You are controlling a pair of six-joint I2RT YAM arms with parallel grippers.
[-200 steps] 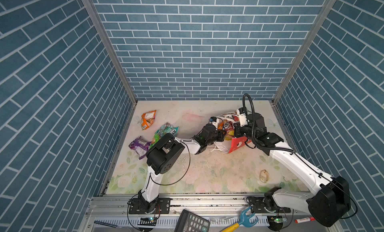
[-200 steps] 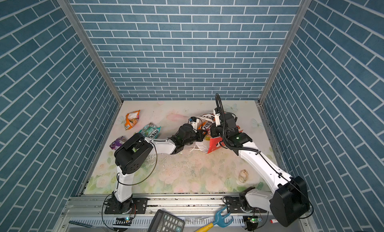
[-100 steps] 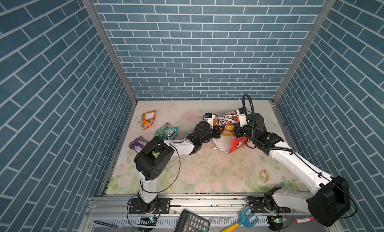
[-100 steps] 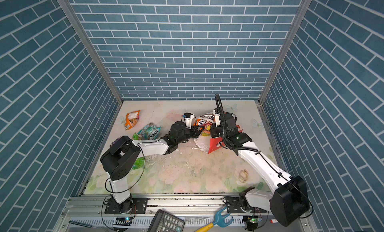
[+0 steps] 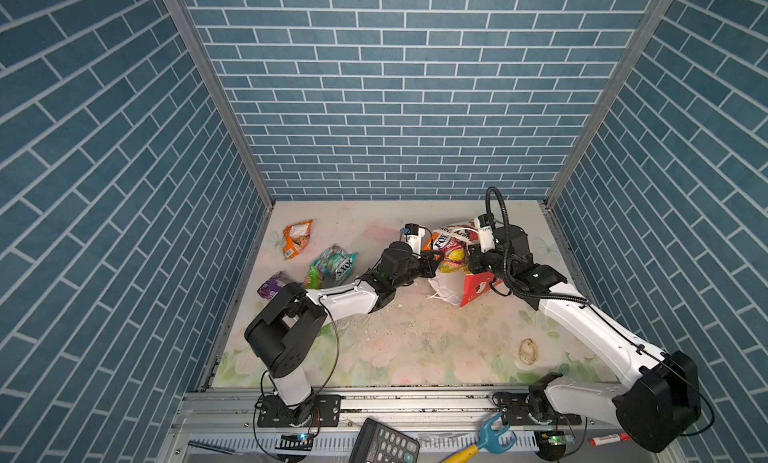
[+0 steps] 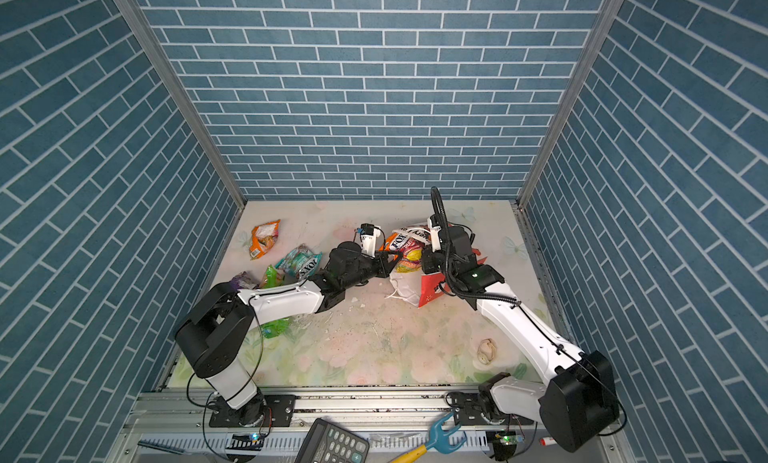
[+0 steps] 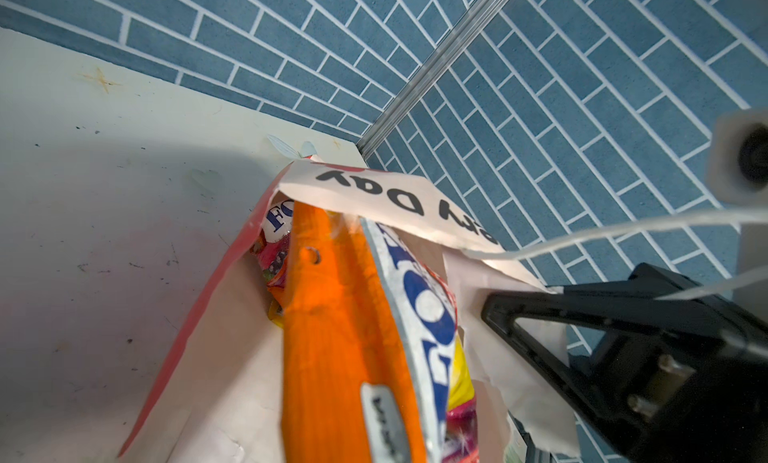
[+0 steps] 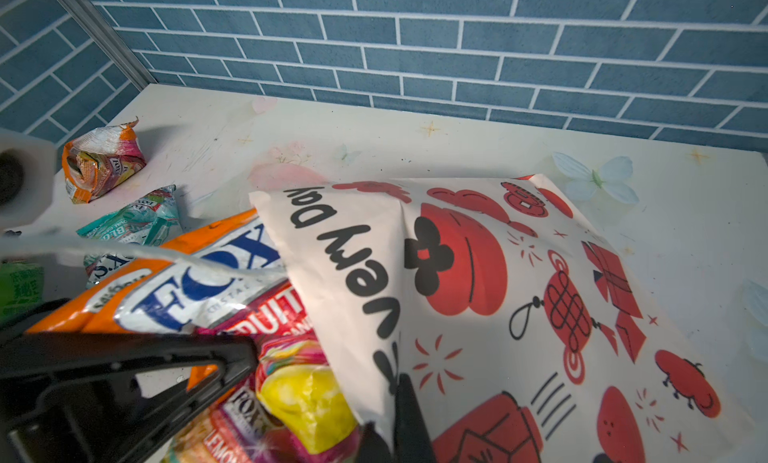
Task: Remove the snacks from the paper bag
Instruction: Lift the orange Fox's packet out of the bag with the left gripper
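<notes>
The paper bag (image 5: pixel 469 292) (image 6: pixel 415 294) lies on its side at the back right, its mouth facing left. My right gripper (image 8: pixel 392 436) (image 5: pixel 473 261) is shut on the upper edge of the bag (image 8: pixel 498 294) and holds the flap up. At the mouth, my left gripper (image 5: pixel 434 259) (image 6: pixel 390 259) is shut on an orange FOX'S packet (image 7: pixel 332 336) (image 8: pixel 199 290) that sticks out of the bag. A yellow and pink packet (image 8: pixel 307 398) lies under it inside. Orange (image 5: pixel 296 238), teal (image 5: pixel 334 263), green (image 5: pixel 312 276) and purple (image 5: pixel 272 284) snacks lie out on the table at the left.
A pale seashell (image 5: pixel 528 351) lies at the front right of the floral table (image 5: pixel 415 344). Blue brick walls close in three sides. On the front rail lie a calculator (image 5: pixel 384 442), a blue and yellow tool (image 5: pixel 486 438) and a red marker (image 5: pixel 609 440).
The left arm's elbow has swung down toward the front left, uncovering the green packet. Its gripper stays at the bag's mouth on the orange packet. The right arm has not moved.
</notes>
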